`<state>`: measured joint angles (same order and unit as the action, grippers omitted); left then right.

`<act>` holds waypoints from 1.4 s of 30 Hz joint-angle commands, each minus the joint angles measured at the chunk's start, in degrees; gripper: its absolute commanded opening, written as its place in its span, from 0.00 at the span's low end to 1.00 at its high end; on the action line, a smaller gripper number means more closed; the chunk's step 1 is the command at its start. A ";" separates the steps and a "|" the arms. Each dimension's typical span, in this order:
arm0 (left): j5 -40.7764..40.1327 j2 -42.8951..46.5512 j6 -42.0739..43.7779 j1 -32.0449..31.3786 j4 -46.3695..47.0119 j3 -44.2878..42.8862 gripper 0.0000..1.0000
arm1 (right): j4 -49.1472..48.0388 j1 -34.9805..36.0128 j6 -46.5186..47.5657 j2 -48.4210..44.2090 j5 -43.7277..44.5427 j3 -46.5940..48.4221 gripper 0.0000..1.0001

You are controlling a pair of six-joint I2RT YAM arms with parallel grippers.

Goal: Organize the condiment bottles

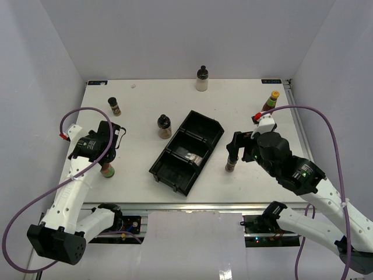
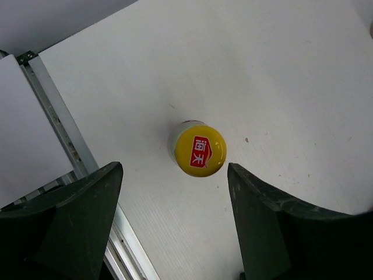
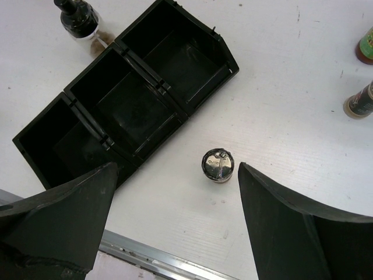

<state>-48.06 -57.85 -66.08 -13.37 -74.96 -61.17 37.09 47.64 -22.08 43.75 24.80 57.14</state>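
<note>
From above, the left gripper point(image 1: 107, 158) hangs over a yellow-capped bottle point(image 1: 107, 170) left of the black tray point(image 1: 175, 176), and the right gripper point(image 1: 232, 153) over a silver-lidded jar point(image 1: 231, 166) just right of the tray. In the left wrist view the jaws stand wide, with the cap between them untouched. In the right wrist view the jaws are spread wide above the jar.

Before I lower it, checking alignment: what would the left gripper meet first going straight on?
Likely the round yellow cap of the red-sauce bottle, between the left gripper's open fingers.

White table point(image 1: 245, 105), plain white walls point(image 1: 175, 35) on three sides, even light.
</note>
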 commanded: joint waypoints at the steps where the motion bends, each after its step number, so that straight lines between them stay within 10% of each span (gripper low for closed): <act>1: 1.55 1.35 6.17 3.05 8.10 3.07 0.84 | -0.97 0.02 0.99 -0.35 1.20 -0.30 0.90; 18: 1.07 -1.67 10.78 5.20 18.08 8.54 0.65 | -1.83 0.04 2.27 0.62 2.15 -1.16 0.90; 27: 0.44 -1.12 13.96 5.20 17.08 6.31 0.00 | -2.09 0.09 1.82 0.30 1.65 -0.59 0.90; 42: 24.48 -4.54 37.86 5.05 19.97 -19.96 0.00 | -3.55 0.09 1.69 -1.30 -1.79 -1.27 0.90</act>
<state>-33.92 -60.31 -36.52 -8.27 -58.55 -69.50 35.84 47.64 -20.62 41.64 24.52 55.71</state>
